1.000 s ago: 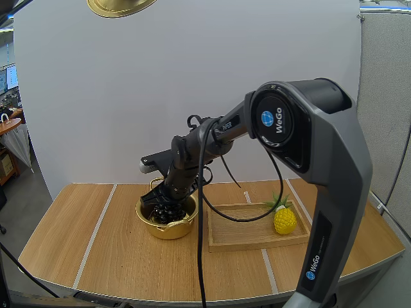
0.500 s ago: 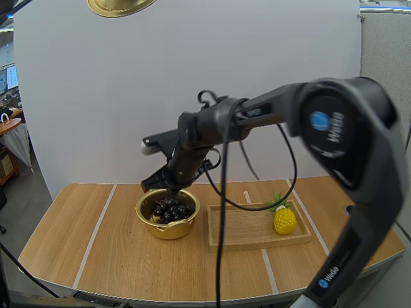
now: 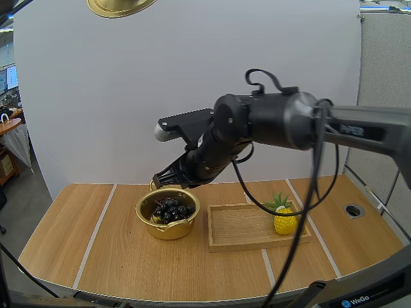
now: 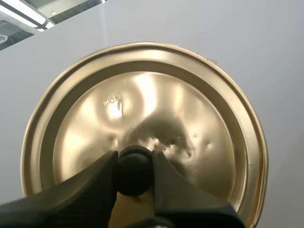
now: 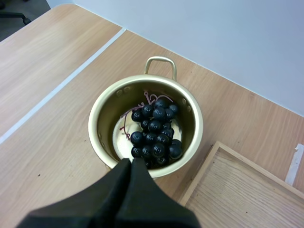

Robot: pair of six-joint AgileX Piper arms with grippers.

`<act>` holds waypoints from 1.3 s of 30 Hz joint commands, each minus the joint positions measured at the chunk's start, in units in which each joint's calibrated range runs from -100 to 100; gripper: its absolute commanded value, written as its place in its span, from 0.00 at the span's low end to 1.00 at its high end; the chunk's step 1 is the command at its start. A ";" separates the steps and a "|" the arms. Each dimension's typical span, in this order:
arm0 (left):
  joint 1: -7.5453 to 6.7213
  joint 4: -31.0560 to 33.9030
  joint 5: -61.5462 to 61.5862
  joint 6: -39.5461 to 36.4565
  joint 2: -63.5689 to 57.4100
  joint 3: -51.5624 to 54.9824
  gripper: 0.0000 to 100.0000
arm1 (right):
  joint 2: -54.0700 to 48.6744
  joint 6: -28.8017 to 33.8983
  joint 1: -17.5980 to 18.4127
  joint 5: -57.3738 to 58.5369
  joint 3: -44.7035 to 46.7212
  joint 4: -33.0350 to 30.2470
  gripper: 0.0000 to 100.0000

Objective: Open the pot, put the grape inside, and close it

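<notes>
Right gripper (image 3: pixel 168 180) rising clear of pot (image 3: pixel 168 229), fingers lying pressed together, gripping nothing. Grapes (image 5: pixel 154 134) sitting inside pot, beside wooden tray (image 3: pixel 241 231). Left gripper (image 4: pixel 134 167) pinching lid (image 4: pixel 142 90) knob, holding lid high.
</notes>
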 commanded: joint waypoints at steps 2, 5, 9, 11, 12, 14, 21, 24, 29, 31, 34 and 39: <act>-0.17 0.26 -2.56 -0.11 -0.40 -0.43 0.00 | 2.17 -0.04 -0.20 -1.09 0.70 -0.78 0.00; -0.17 0.26 -2.56 -0.11 -0.40 -0.43 0.00 | 5.62 0.20 -0.20 -3.24 0.70 -0.78 0.00; -0.17 0.26 -2.56 -0.11 -0.40 -0.43 0.00 | 10.98 1.96 -0.28 -8.33 0.70 -2.06 0.00; -0.17 0.26 -2.56 -0.11 -0.40 -0.43 0.00 | 13.27 3.27 -0.52 -10.67 0.70 -3.68 0.00; -0.17 0.26 -2.56 -0.11 -0.40 -0.43 0.00 | 14.49 3.56 -0.71 -11.68 0.70 -4.19 0.00; -0.17 0.26 -2.56 -0.11 -0.40 -0.43 0.00 | 16.57 3.56 -1.37 -13.28 0.43 -4.31 0.00; -0.17 0.26 -2.56 -0.11 -0.40 -0.43 0.00 | 23.94 3.56 -2.17 -16.91 -2.25 -4.31 0.00; -0.17 0.26 -2.56 -0.11 -0.40 -0.43 0.00 | 26.60 3.56 -2.17 -17.26 -4.23 -4.07 0.00; -0.17 0.26 -2.56 -0.11 -0.40 -0.43 0.00 | 31.03 3.56 -2.17 -17.76 -6.52 -3.85 0.00; -0.17 0.26 -2.56 -0.11 -0.40 -0.43 0.00 | 32.85 3.56 -2.17 -18.58 -6.83 -3.57 0.00; -0.17 0.26 -2.56 -0.11 -0.40 -0.43 0.00 | 35.23 3.56 -2.17 -20.30 -6.96 -3.57 0.00; -0.17 0.26 -2.56 -0.11 -0.40 -0.43 0.00 | 39.26 3.56 -2.17 -22.69 -7.14 -3.57 0.00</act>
